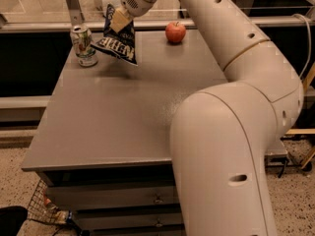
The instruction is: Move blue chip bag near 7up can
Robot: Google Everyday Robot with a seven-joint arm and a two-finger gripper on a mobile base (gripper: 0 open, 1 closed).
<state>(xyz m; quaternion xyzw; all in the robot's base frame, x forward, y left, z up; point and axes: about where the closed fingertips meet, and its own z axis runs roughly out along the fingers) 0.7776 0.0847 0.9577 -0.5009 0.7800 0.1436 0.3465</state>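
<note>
The blue chip bag (118, 42) is dark navy with white lettering. It hangs from my gripper (118, 19), which is opening at the bag's top edge, above the far left part of the grey table (123, 117). The 7up can (83, 45), white and green with a silver top, stands upright on the table just left of the bag, a small gap from its lower corner. The bag's shadow falls on the table beneath it.
A red apple (175, 32) sits on the table at the back, right of the bag. My large white arm (236, 107) fills the right side of the view. A wire basket (47, 208) lies on the floor at the lower left.
</note>
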